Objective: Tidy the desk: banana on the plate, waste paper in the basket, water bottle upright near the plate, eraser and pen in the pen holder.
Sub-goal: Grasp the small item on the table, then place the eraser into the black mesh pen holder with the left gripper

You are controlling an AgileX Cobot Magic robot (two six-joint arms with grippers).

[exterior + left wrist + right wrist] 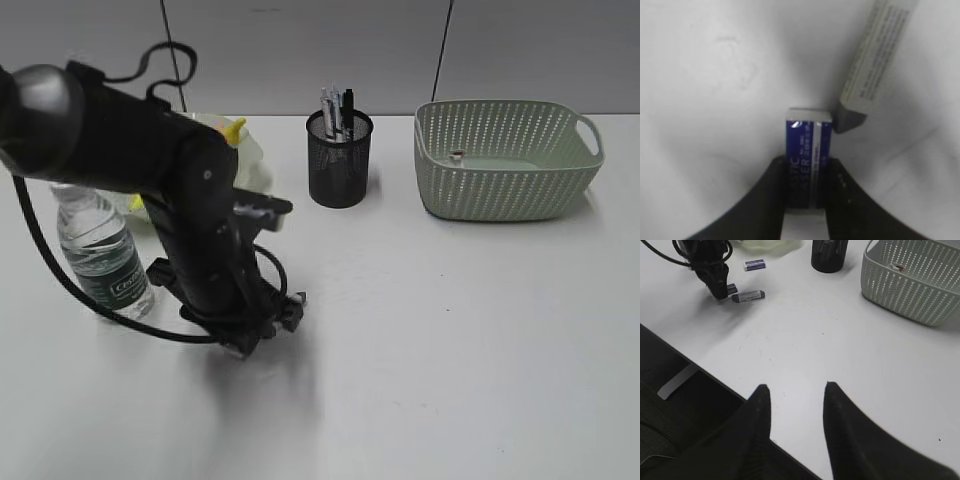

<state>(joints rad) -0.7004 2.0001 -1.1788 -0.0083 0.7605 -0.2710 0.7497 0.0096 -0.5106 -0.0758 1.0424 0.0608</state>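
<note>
We catch the tidy-up well past halfway: the banana [235, 128] shows its yellow tip from the plate [255, 165], which sits just beside the pen holder [339, 165] on its left in the exterior view. The water bottle [100, 245] stands upright farther out on that same side, near the plate. A small scrap [457, 155] that we take for the waste paper lies inside the basket [505, 180], on the pen holder's right, and pens [335, 105] stand in the pen holder itself. What is left, by our reading, is the erasers, none of them yet in the pen holder. The left gripper [807, 170] is down on the desk [450, 350], in front of the pen holder and to its left, its jaws pressed against the two long sides of the blue eraser [809, 145], which lies flat on the tabletop. A grey eraser [875, 55] touches that one at a corner. A third eraser [754, 263], also blue-sleeved, lies between the gripped one and the plate, nearer the pen holder. The right gripper [796, 390] hangs well apart from the pen holder over the desk's near edge, its jaws apart with nothing between them. On the gripped eraser's blue sleeve we read white capitals, "STIC" above "SER", with the start of each word hidden by a finger. The grey eraser's fine print and the bottle's white label lettering are too small for us to make out
</note>
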